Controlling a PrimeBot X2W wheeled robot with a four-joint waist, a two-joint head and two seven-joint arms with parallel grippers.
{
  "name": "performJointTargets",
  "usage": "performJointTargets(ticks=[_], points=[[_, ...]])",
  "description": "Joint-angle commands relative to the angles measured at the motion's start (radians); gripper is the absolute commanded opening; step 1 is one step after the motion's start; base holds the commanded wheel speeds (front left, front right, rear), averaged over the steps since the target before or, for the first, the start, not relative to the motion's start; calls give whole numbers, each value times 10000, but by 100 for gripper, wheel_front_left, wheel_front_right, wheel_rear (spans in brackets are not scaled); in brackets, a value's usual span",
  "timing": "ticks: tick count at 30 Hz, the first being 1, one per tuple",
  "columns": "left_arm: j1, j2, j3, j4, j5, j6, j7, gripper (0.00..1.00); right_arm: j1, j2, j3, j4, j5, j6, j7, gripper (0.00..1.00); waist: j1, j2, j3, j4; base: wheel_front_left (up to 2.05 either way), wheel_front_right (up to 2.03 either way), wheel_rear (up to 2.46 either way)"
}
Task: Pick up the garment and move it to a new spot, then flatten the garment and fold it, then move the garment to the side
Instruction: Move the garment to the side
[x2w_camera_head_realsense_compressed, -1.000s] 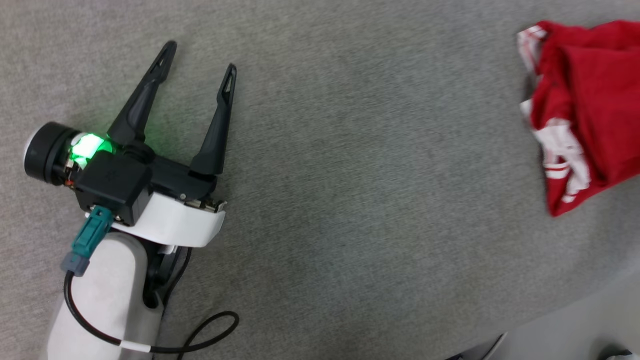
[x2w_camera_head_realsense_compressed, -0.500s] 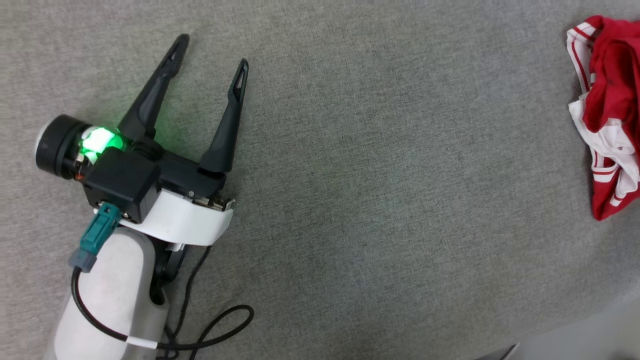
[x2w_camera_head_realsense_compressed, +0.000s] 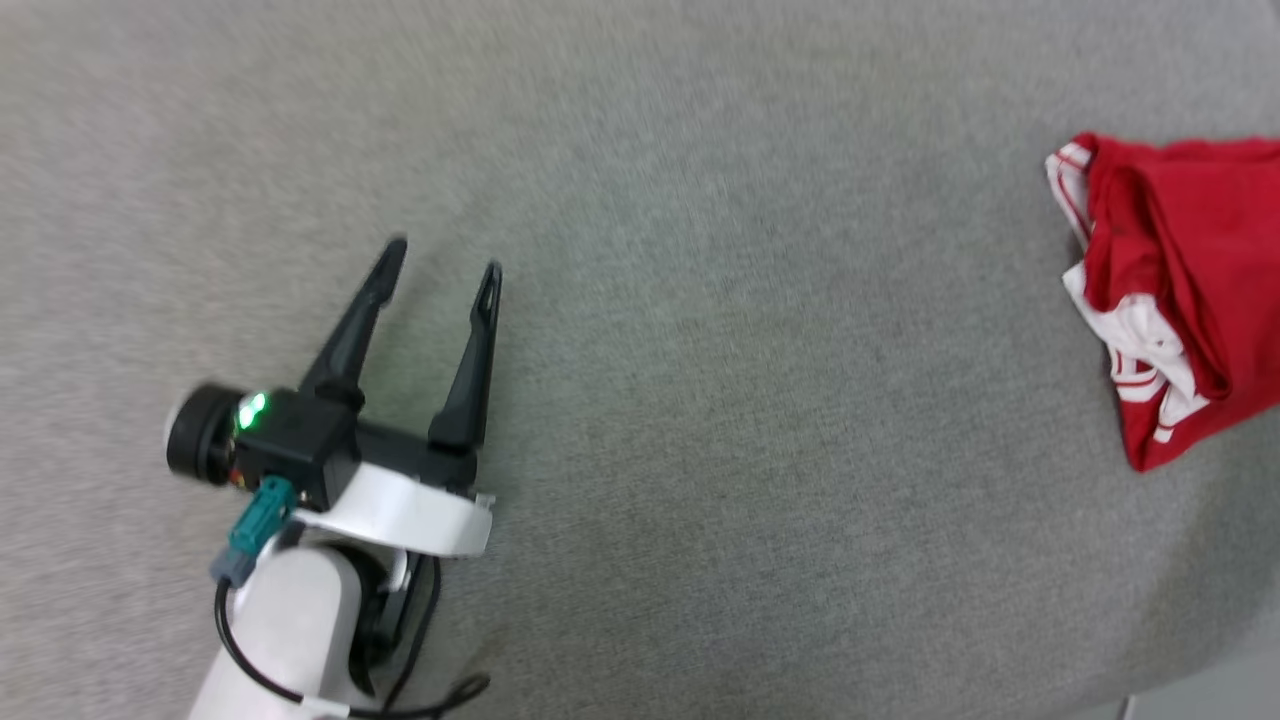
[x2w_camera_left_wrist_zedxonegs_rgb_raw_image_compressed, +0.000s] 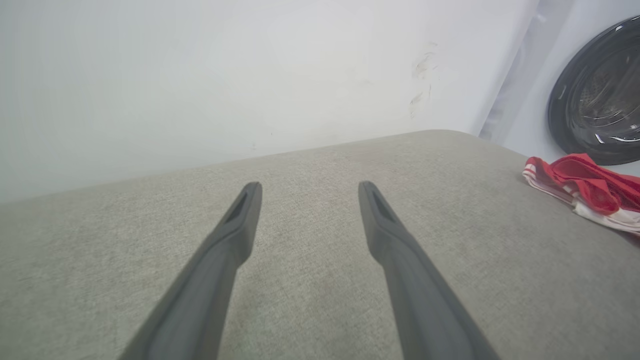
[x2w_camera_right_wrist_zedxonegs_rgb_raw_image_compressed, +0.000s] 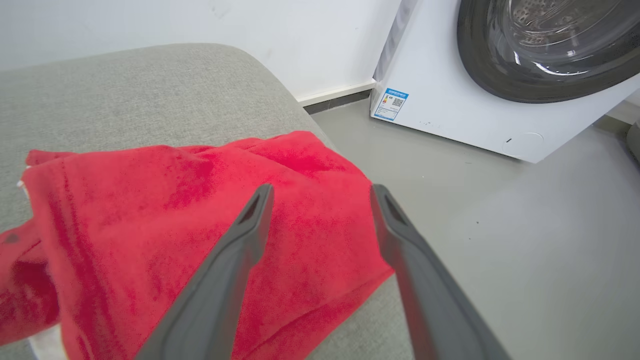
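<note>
Grey cushion (x2w_camera_head_realsense_compressed: 700, 400): garment (x2w_camera_head_realsense_compressed: 1190, 300) bunched at right edge beneath spread right gripper (x2w_camera_right_wrist_zedxonegs_rgb_raw_image_compressed: 321, 192); left gripper (x2w_camera_head_realsense_compressed: 443, 257) spread, well apart.

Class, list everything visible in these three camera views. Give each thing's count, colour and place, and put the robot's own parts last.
garment: one, red with white striped trim, bunched at the cushion's right end.
cushion: one, grey fabric, under the garment.
wall: one, white, behind the cushion.
washing machine: one, white with dark round door, on the floor past the cushion's end.
label: one, blue and white, on the machine's front.
floor: one, grey, beside the cushion.
left hand: one, dark fingers, open, over bare cushion.
right hand: one, dark fingers, open, above the garment.
</note>
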Motion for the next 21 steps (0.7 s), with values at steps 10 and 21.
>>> performJointTargets(ticks=[10,21], points=[[1142,-256,255,725,-359,308,-187,100,2481,1051,538,-1477,612,-12,-744,100,1,0,-1933,931,0,0,0],[2077,-674,530,1435,-697,488,-236,100,4586,1634,2172,-3523,1181,-11,-515,100,1,0,-3214,1725,0,0,0]])
